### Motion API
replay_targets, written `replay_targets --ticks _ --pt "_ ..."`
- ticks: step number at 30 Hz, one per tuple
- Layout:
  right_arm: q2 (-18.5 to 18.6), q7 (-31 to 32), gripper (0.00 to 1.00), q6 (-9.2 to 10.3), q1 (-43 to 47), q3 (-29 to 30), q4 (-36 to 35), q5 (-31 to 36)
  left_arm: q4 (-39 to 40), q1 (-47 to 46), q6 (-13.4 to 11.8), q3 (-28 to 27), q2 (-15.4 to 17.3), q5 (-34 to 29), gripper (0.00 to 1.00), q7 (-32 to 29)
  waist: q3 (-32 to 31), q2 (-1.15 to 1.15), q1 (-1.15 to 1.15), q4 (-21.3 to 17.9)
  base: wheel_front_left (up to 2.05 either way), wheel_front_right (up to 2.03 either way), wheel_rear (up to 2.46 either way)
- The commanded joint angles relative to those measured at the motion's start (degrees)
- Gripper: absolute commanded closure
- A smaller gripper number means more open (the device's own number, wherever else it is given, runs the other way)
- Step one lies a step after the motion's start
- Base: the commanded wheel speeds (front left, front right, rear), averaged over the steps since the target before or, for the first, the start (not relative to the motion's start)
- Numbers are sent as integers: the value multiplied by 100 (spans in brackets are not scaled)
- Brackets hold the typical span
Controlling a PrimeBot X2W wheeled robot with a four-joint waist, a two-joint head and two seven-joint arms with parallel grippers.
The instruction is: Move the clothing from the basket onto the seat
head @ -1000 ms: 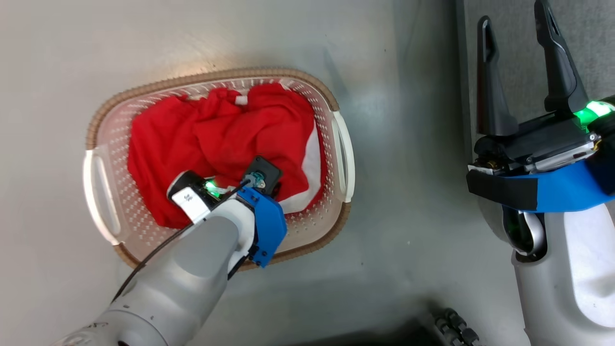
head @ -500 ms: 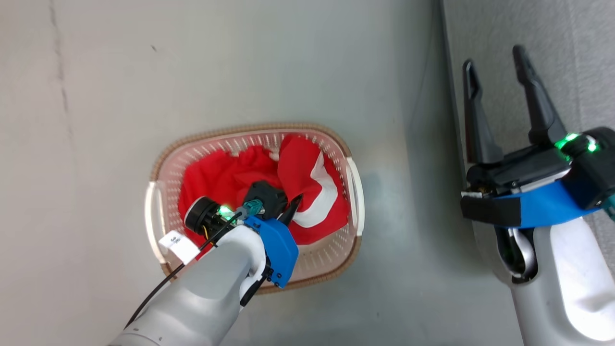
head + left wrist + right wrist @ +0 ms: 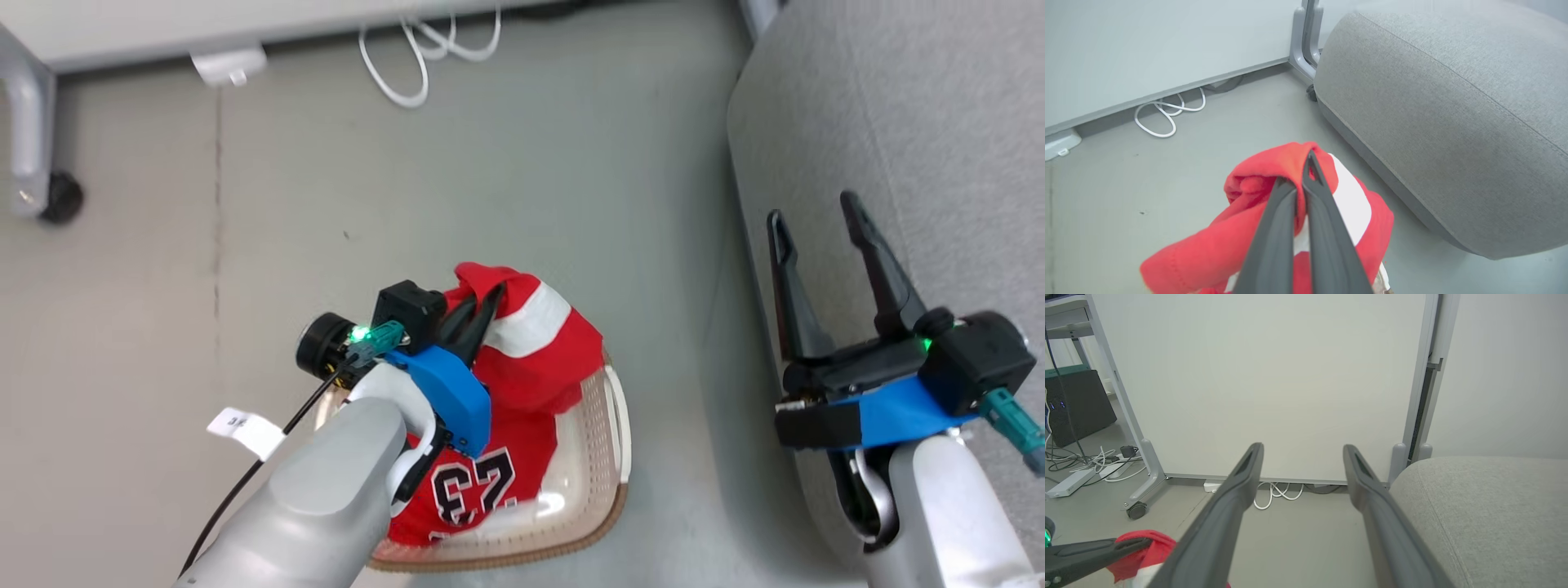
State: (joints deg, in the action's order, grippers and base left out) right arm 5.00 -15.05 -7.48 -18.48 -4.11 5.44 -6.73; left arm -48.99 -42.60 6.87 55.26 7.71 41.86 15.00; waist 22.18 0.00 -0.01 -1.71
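Observation:
My left gripper (image 3: 487, 298) is shut on a red garment with a white stripe (image 3: 535, 343), holding it lifted above the cream basket (image 3: 600, 482); the same clothing (image 3: 1290, 163) bunches around its fingers in the left wrist view. A second red piece with black-and-white numerals (image 3: 473, 483) lies in the basket beneath my forearm. The grey seat (image 3: 898, 114) stands to the right, also the sofa (image 3: 1445, 114) ahead-right. My right gripper (image 3: 814, 216) hangs open and empty over the seat's edge, its fingers (image 3: 1241, 486) spread wide.
A white panel on wheeled legs (image 3: 1274, 384) stands beyond the floor, with a caster (image 3: 59, 198) at far left. White cables (image 3: 416, 57) and a power strip (image 3: 227, 67) lie along its base. Bare grey floor (image 3: 326, 188) lies between basket and panel.
The camera has risen and shifted. My left gripper has closed on the striped red garment and lifted it out of the basket, uncovering the numbered garment below. The right gripper stays open.

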Motion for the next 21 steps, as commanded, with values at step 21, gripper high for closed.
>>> replay_targets --ticks 21 --pt "-191 -20 0 -4 1125 103 264 -38 1791 536 5 -1775 134 -1598 100 27 -1922 0 1 312 0 0 0"
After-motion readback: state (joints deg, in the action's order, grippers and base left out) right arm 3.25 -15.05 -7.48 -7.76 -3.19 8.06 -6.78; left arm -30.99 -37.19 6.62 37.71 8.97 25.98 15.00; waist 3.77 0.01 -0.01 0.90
